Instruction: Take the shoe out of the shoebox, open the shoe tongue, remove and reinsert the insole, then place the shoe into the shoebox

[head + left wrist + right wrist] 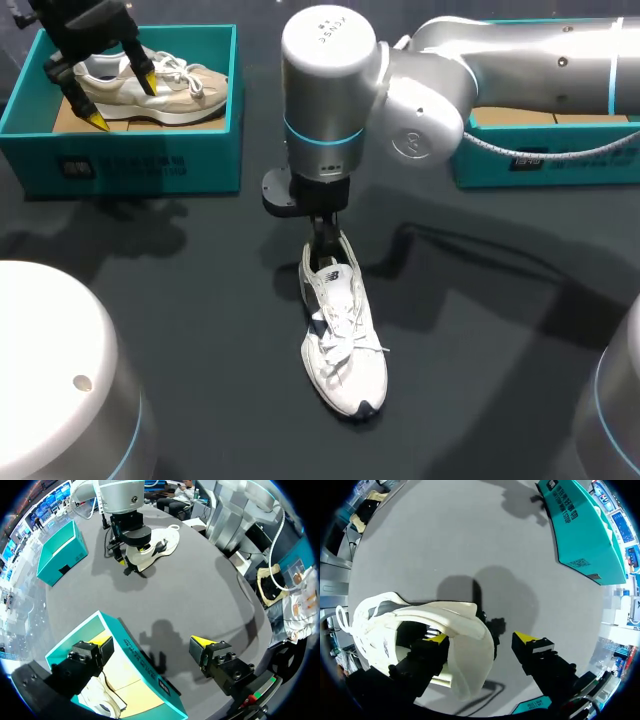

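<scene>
A white shoe (pixel 345 340) lies on the dark table, toe toward the front edge. My right gripper (pixel 322 250) stands at its heel. In the right wrist view one finger is inside the white shoe (pixel 420 630) and the other is outside the heel with a small gap, so the right gripper (pixel 481 639) is open around the heel wall. My left gripper (pixel 124 100) hangs open over the teal shoebox (pixel 150 160) at the back left, which holds a beige shoe (pixel 170 90). From the left wrist, the left gripper (pixel 152 645) hangs above the shoebox.
A second teal box (pixel 540 160) stands at the back right, partly hidden behind my right arm (pixel 500 60). It also shows in the left wrist view as a teal box (pixel 60 555) beyond the white shoe (pixel 160 542).
</scene>
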Motion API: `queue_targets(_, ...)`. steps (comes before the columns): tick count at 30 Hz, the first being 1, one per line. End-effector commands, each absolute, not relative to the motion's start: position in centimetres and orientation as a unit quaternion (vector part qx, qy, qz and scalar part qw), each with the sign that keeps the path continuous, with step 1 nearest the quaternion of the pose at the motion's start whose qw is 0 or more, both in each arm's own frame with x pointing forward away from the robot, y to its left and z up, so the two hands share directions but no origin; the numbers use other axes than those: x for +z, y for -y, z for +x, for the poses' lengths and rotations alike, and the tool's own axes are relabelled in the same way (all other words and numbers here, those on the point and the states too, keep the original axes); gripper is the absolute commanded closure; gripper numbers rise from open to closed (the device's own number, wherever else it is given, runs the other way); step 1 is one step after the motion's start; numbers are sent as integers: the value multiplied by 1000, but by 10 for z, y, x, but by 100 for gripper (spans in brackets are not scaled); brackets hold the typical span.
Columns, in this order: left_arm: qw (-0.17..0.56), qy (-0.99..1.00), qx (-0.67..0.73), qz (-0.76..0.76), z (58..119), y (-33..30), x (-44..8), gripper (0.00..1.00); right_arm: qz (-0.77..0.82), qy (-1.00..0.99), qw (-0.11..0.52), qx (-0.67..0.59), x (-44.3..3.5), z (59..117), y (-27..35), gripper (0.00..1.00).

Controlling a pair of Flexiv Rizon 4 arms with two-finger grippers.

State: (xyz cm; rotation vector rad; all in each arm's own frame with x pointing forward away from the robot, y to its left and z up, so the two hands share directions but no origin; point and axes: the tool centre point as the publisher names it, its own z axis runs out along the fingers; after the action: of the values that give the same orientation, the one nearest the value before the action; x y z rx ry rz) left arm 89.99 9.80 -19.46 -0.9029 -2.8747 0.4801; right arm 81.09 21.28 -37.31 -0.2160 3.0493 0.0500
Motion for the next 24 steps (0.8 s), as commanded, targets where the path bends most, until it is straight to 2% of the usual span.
queue_targets(1,46,941,156,-296,900,-98,-195,0,-72,-997,37,19,-378,813,-213,24)
queue_targets(7,46,941,156,-296,900,-98,-195,0,-74,-997,28,22,-382,813,-212,28)
queue_targets(12,46,941,156,-296,900,-98,-195,0,-75,-997,24,23,-385,812,-212,43)
queue_targets(15,46,941,156,-296,900,-98,-195,0,-75,-997,23,23,-383,810,-213,65)
queue_targets(17,46,941,156,-296,900,-98,-195,0,-76,-997,22,21,-383,810,-213,100)
queue_targets(24,46,941,156,-296,900,-98,-195,0,-77,-997,24,15,-378,805,-212,100)
